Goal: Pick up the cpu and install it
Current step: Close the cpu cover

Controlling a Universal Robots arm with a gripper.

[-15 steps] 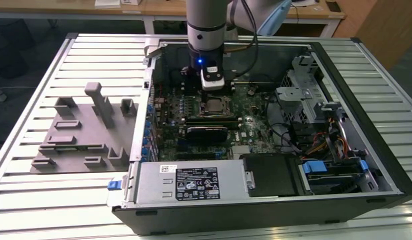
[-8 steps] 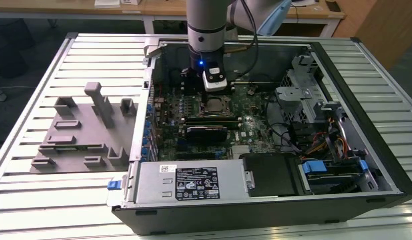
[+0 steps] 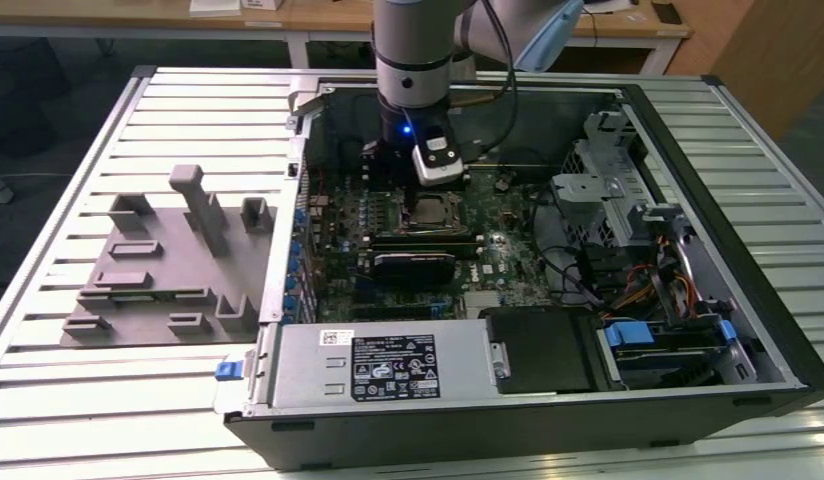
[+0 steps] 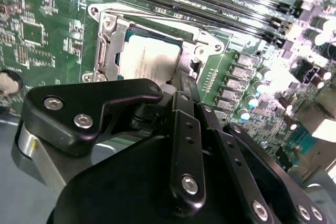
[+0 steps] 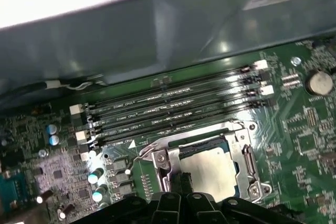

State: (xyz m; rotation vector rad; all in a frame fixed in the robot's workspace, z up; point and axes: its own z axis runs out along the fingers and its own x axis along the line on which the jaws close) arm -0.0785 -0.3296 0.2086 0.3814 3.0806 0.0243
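The cpu (image 5: 210,166) lies flat inside the socket frame (image 5: 248,157); hand (image 5: 184,183) poised at its edge, shut on nothing. Seating step, by the look. Further motion calls for gentle, straight travel.

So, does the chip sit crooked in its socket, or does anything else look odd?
Nothing stands out. The chip looks flat inside the socket frame, its edges parallel to the frame in both wrist views. No damage shows on the board around it.
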